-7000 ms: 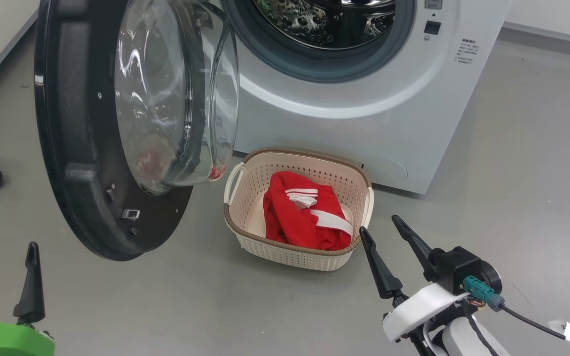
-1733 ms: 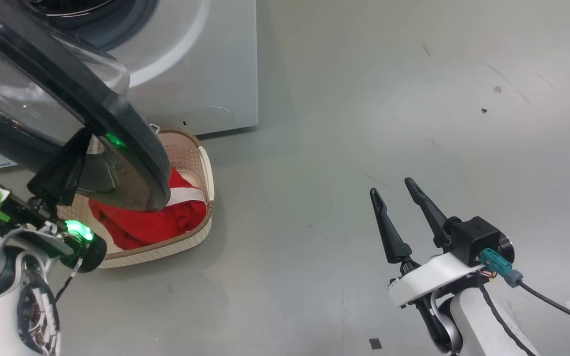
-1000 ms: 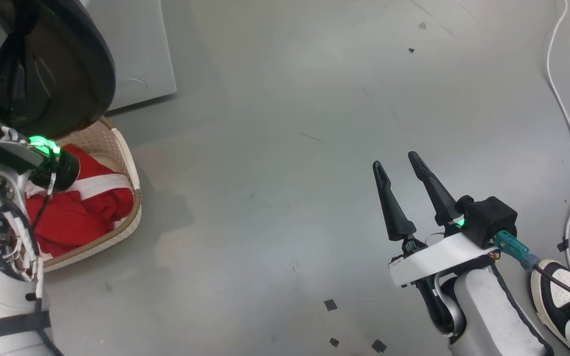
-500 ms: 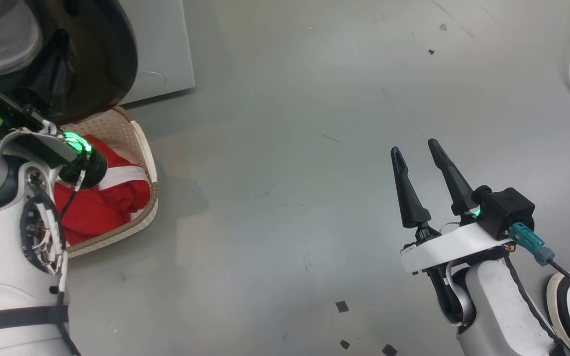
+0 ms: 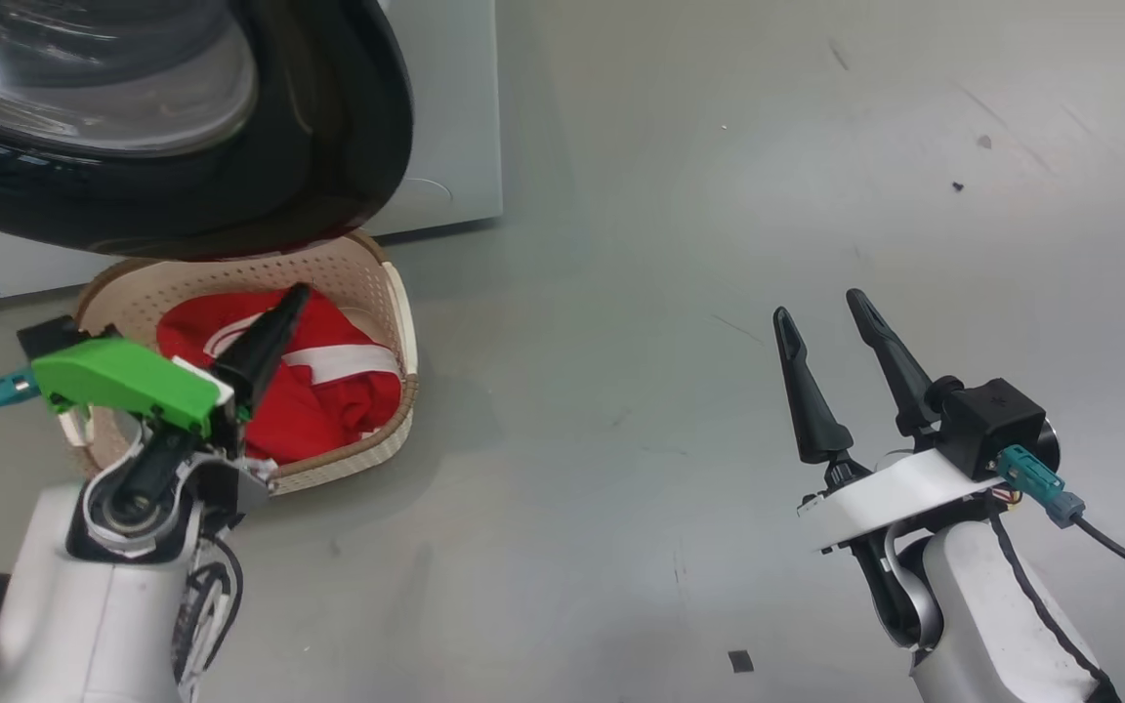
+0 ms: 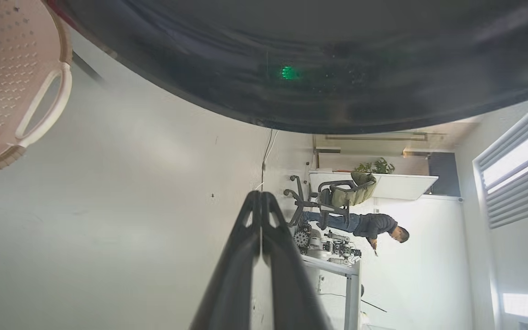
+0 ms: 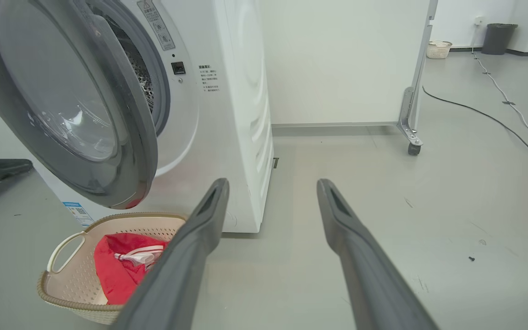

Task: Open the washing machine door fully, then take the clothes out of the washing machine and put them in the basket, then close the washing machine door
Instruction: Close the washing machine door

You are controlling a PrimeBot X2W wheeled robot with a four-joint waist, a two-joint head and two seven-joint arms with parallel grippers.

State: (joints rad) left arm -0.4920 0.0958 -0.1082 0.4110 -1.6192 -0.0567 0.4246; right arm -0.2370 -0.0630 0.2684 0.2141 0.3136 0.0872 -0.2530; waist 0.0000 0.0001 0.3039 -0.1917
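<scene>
The washing machine door (image 5: 309, 146), glossy black with a glass bowl, hangs partly open over the basket (image 5: 372, 268). In the right wrist view the door (image 7: 147, 151) stands ajar in front of the washing machine (image 7: 241, 114). The red, white-striped clothes (image 5: 338, 400) lie in the basket. My left gripper (image 5: 294, 293) is shut and empty, with its tips above the clothes and below the door's lower edge. In the left wrist view the shut left gripper (image 6: 258, 195) is clear of the door (image 6: 291, 46). My right gripper (image 5: 818, 305) is open and empty over bare floor.
A wheeled white panel (image 7: 413, 146) stands to the right of the machine, and a cable (image 7: 497, 123) runs across the floor behind it. Far off in the left wrist view, a person (image 6: 374, 227) leans over a desk beside an office chair (image 6: 337, 197). Grey floor stretches between my arms.
The head camera has swung back to the left. My left gripper, earlier up against the door's black face, now sits lower, over the basket. The right gripper is still open.
</scene>
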